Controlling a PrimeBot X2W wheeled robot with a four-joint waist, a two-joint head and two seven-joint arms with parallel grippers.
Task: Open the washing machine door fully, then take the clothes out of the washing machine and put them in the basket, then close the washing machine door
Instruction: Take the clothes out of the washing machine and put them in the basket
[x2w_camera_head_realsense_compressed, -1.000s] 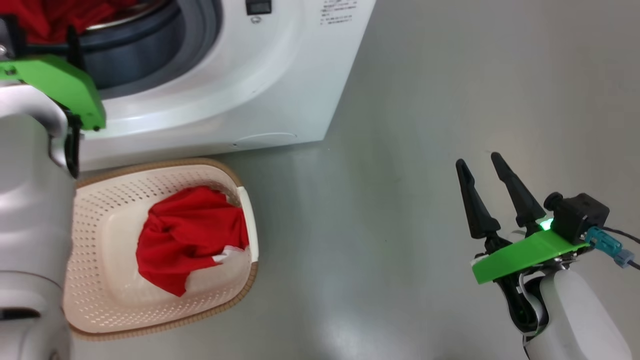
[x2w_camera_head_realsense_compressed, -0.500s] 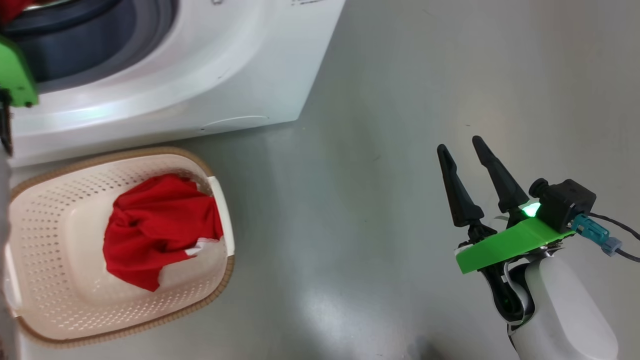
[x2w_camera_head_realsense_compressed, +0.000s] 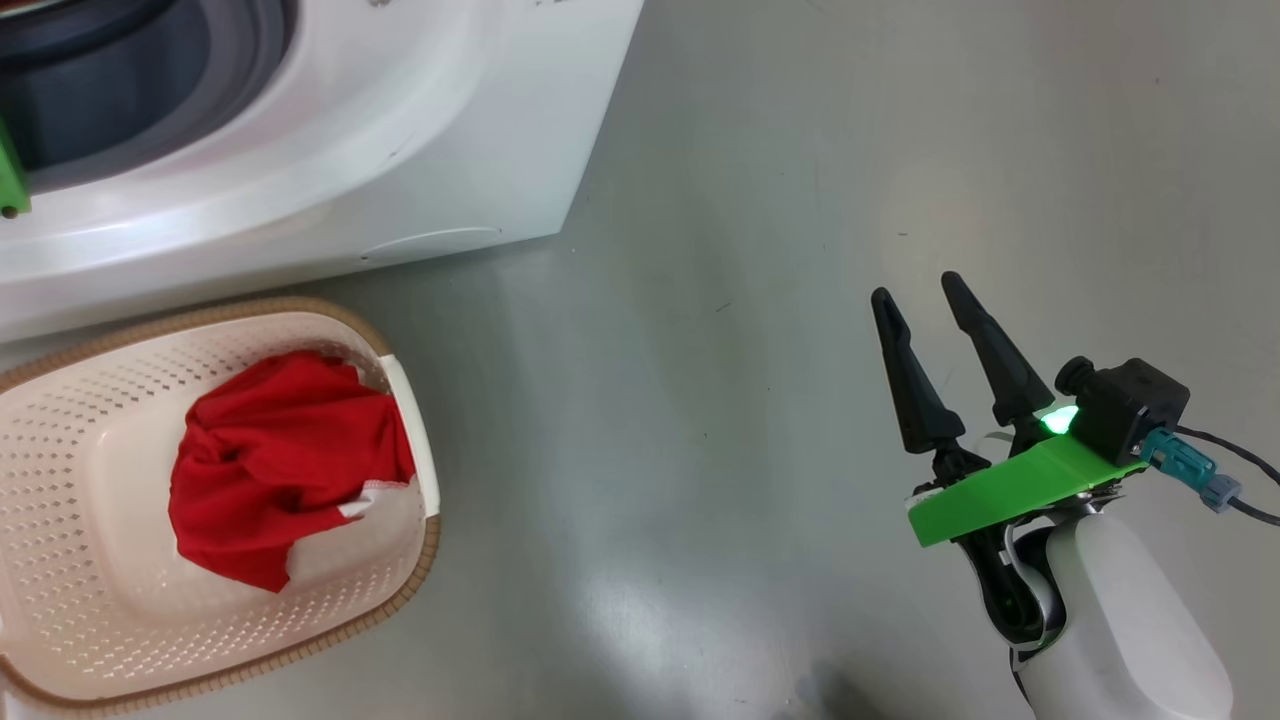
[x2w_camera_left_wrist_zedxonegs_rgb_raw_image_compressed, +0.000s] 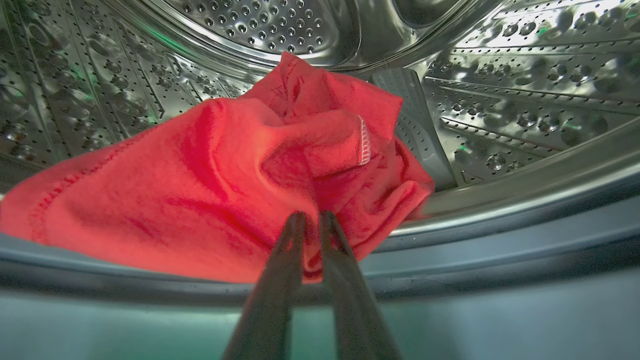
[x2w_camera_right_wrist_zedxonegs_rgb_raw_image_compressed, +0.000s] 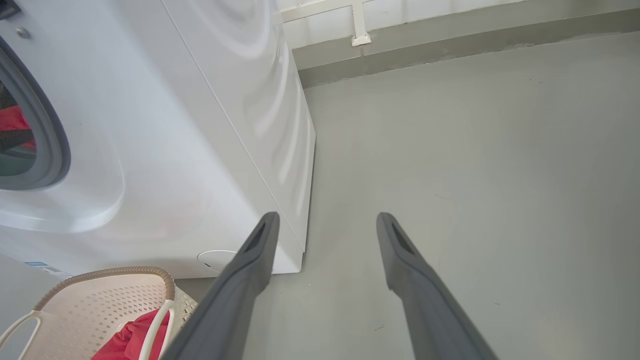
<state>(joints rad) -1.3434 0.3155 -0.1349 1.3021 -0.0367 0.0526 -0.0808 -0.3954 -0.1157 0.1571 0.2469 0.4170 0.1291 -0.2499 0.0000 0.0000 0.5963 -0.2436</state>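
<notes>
In the left wrist view a red garment (x2w_camera_left_wrist_zedxonegs_rgb_raw_image_compressed: 210, 190) hangs over the lip of the steel drum (x2w_camera_left_wrist_zedxonegs_rgb_raw_image_compressed: 500, 100) of the washing machine (x2w_camera_head_realsense_compressed: 400, 150). My left gripper (x2w_camera_left_wrist_zedxonegs_rgb_raw_image_compressed: 310, 216) is closing on its lower fold, just above the grey gasket (x2w_camera_left_wrist_zedxonegs_rgb_raw_image_compressed: 500, 240). Another red garment (x2w_camera_head_realsense_compressed: 270, 460) lies in the cream basket (x2w_camera_head_realsense_compressed: 250, 305) on the floor in front of the machine. My right gripper (x2w_camera_head_realsense_compressed: 915, 287) hangs open and holds nothing, over bare floor well to the right of the basket. The washing machine door is out of view.
Grey floor (x2w_camera_head_realsense_compressed: 750, 200) spreads right of the machine. The right wrist view shows the machine's side (x2w_camera_right_wrist_zedxonegs_rgb_raw_image_compressed: 260, 100), its round cap (x2w_camera_right_wrist_zedxonegs_rgb_raw_image_compressed: 215, 260), the basket's corner (x2w_camera_right_wrist_zedxonegs_rgb_raw_image_compressed: 100, 300) and a wall base (x2w_camera_right_wrist_zedxonegs_rgb_raw_image_compressed: 450, 45) at the far end.
The head camera has turned, so the machine and basket slid left in the picture and the left arm left it almost wholly. My right gripper has stayed open in about the same spot.
</notes>
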